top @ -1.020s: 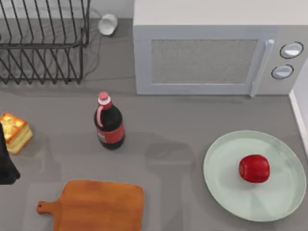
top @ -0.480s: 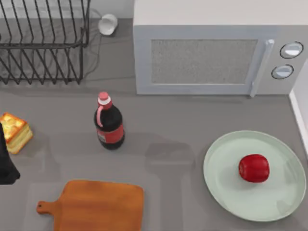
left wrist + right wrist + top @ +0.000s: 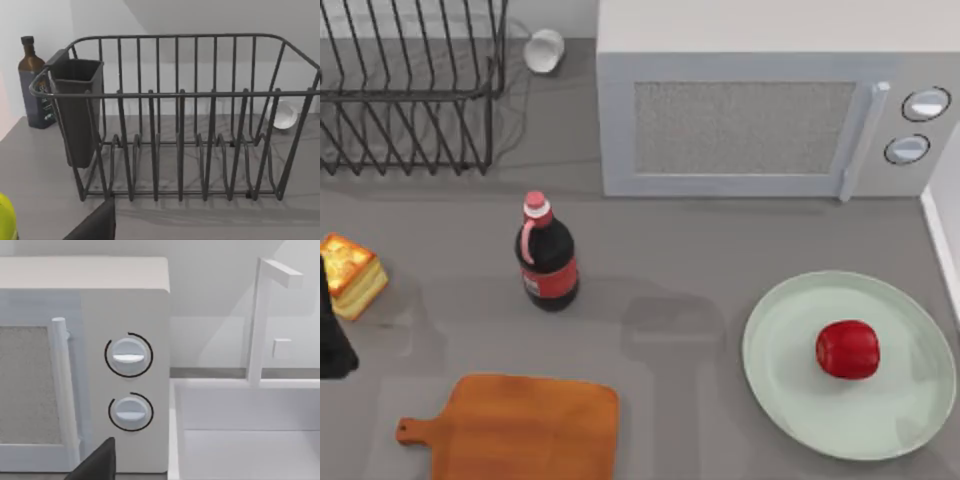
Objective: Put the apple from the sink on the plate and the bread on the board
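apple (image 3: 847, 350) on plate (image 3: 790, 400); bread (image 3: 350, 275) off board (image 3: 530, 425); left gripper (image 3: 332, 335) beside bread, grip unclear

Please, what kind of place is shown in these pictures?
Most likely a kitchen counter, in a rendered simulation. A microwave stands at the back, a wire dish rack beside it, and a sink with a faucet next to the microwave. A cutting board and a plate lie on the grey worktop.
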